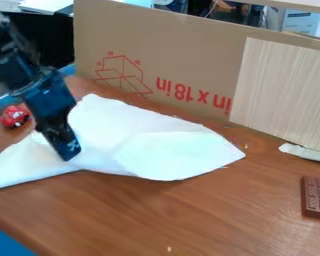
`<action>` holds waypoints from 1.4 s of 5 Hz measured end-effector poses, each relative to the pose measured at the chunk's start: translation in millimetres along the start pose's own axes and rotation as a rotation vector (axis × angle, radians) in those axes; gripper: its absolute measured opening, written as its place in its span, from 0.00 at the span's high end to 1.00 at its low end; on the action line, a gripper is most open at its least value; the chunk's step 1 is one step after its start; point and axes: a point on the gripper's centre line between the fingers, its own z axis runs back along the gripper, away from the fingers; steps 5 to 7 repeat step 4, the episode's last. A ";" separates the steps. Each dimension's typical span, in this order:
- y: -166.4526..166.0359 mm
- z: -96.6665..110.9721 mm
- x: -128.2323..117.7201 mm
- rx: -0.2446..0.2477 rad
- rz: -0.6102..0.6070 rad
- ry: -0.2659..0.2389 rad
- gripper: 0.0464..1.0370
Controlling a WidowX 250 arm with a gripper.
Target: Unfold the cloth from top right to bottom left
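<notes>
White cloth [102, 125] | creased, flap folded over, pointed end | gripper [69, 151]: cannot tell if spread or closed

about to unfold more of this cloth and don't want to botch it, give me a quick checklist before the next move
1. Gripper at the cloth: ok, over its left part.
2. Gripper has hold of the cloth: cannot tell.
3. Cloth spread flat: not ok, layers overlap on its right part.
4. Whole cloth in view: not ok, its left end meets the picture's edge.
5. Chocolate bar off the cloth: ok, well to the right.
</notes>
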 end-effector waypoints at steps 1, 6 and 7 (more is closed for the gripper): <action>-31.2 -2.5 -14.3 0.053 -0.042 0.051 0.99; -92.4 -12.1 -37.8 0.106 -0.067 0.144 0.99; -92.4 -12.1 -37.8 0.106 -0.067 0.144 0.99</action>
